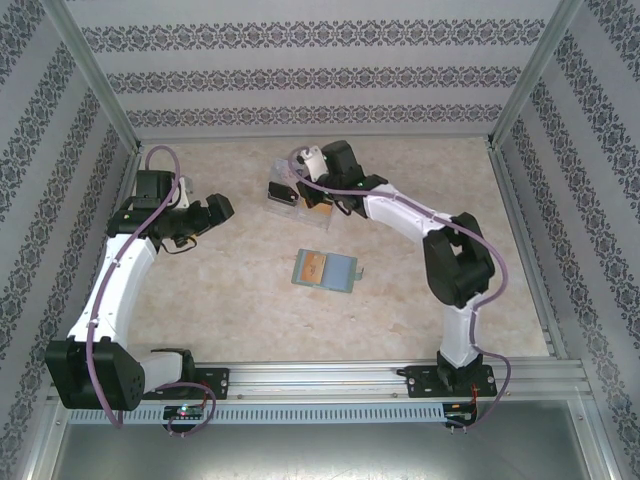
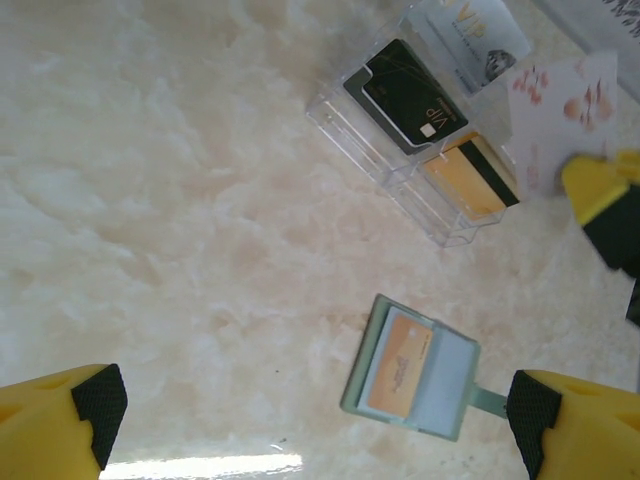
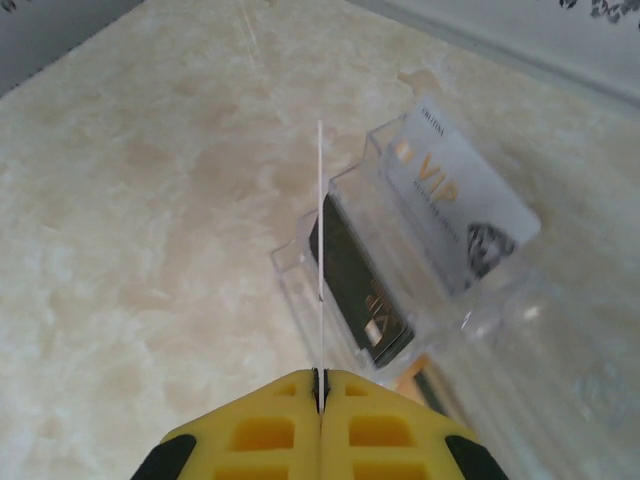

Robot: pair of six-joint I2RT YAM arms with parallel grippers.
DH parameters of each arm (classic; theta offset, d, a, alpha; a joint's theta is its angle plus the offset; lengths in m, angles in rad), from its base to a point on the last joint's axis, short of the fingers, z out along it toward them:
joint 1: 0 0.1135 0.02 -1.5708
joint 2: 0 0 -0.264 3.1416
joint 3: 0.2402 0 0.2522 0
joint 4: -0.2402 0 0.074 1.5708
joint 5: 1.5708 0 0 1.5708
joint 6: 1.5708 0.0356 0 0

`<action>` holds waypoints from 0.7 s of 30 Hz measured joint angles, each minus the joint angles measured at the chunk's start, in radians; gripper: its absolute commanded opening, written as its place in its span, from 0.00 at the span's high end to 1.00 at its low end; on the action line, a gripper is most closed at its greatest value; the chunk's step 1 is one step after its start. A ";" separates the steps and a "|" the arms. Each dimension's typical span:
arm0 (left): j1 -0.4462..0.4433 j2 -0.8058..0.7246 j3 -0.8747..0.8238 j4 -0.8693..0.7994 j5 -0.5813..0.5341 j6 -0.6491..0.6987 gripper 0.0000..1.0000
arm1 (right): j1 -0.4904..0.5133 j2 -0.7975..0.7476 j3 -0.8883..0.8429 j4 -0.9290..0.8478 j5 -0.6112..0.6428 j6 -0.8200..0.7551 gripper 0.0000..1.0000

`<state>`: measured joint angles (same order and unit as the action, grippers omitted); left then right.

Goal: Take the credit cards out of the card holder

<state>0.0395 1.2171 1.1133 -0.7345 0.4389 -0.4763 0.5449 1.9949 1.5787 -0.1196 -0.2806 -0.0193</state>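
My right end effector (image 3: 320, 385) is clamped on a white card (image 3: 320, 230), held edge-on over the clear box (image 3: 295, 275) at upper centre. My left end effector (image 2: 315, 405) gapes open. The card holder (image 1: 325, 268) lies mid-frame on the desk (image 1: 230, 290) with an orange card (image 2: 395, 365) inside.

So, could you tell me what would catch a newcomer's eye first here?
The right gripper, pinching a white card by the clear box of cards, on the far side of the table. Then the card holder, lying open mid-table with an orange card inside.
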 measured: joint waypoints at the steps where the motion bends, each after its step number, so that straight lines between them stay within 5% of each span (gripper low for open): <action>1: 0.002 0.000 -0.006 -0.002 -0.003 0.009 0.01 | -0.006 0.030 0.047 -0.013 -0.005 -0.029 1.00; 13: 0.009 0.047 -0.037 -0.012 0.005 0.058 0.01 | -0.059 0.281 0.425 -0.117 -0.097 -0.202 1.00; 21: 0.023 0.071 -0.038 -0.014 0.013 0.081 0.00 | -0.072 0.360 0.521 -0.171 -0.133 -0.262 1.00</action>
<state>0.0620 1.2877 1.0752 -0.7483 0.4522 -0.3954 0.4732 2.3554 2.0998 -0.2909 -0.4133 -0.2810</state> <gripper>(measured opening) 0.994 0.058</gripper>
